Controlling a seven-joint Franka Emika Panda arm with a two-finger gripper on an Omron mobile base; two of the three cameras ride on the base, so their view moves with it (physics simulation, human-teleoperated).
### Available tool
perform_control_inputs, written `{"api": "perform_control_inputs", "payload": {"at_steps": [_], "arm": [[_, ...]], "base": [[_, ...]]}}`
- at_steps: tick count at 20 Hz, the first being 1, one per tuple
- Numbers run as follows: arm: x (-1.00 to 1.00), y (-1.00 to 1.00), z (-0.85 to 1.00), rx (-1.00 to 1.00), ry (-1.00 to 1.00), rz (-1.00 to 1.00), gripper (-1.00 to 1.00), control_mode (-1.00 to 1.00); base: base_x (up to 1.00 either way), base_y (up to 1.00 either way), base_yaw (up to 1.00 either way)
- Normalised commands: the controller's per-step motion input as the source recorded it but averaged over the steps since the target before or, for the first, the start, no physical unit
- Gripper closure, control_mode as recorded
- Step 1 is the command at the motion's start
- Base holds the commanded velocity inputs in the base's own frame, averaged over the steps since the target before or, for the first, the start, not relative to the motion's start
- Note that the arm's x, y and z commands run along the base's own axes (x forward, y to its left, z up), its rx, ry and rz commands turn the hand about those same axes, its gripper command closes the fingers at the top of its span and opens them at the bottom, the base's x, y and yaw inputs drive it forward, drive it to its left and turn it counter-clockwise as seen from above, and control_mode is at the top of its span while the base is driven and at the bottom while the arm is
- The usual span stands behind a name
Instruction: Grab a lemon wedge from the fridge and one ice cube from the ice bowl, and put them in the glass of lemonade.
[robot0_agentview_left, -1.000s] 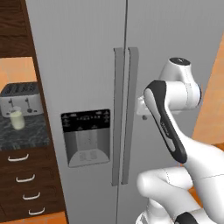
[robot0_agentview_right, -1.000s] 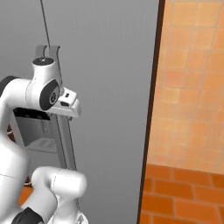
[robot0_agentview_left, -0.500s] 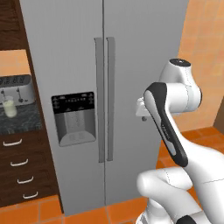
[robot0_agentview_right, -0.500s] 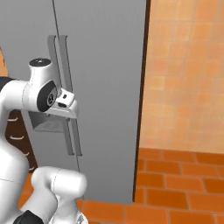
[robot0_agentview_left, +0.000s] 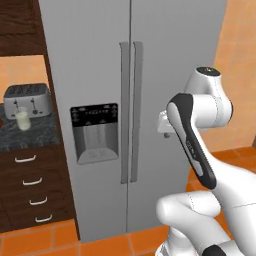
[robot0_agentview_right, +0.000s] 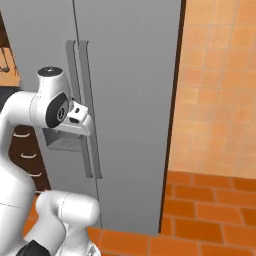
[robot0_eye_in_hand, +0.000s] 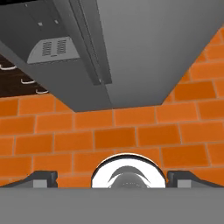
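Note:
The grey two-door fridge (robot0_agentview_left: 170, 60) stands shut in front of me, its long handles (robot0_agentview_left: 130, 110) side by side and the black dispenser panel (robot0_agentview_left: 95, 132) on the left door. My gripper (robot0_agentview_left: 164, 130) hangs close before the right door, pointing down, open and empty; the hand view has its fingertips (robot0_eye_in_hand: 43, 177) far apart over the floor. The glass of lemonade (robot0_agentview_left: 21, 120) stands on the dark counter at the left. The lemon wedge is hidden behind the doors. The ice bowl and ice cube are out of view.
A silver toaster (robot0_agentview_left: 27, 99) stands behind the glass, above dark drawers (robot0_agentview_left: 32, 187). An orange brick wall (robot0_agentview_right: 220, 85) rises right of the fridge (robot0_agentview_right: 130, 75), and orange tiles (robot0_eye_in_hand: 131, 135) cover the floor below its front (robot0_eye_in_hand: 131, 52).
The whole picture has shifted sideways in both base views, so the base has moved in front of the fridge. The arm keeps the same pose and the doors stay shut.

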Motion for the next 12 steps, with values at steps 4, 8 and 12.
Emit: {"api": "perform_control_inputs", "payload": {"at_steps": [4, 8, 12], "arm": [[0.00, 0.00, 0.00, 0.00, 0.00, 0.00, -1.00, 1.00], [0.00, 0.00, 0.00, 0.00, 0.00, 0.00, -1.00, 1.00], [0.00, 0.00, 0.00, 0.00, 0.00, 0.00, -1.00, 1.00]], "base": [[-0.18, 0.56, 0.04], [-0.10, 0.38, 0.00], [-0.45, 0.06, -0.04]]}}
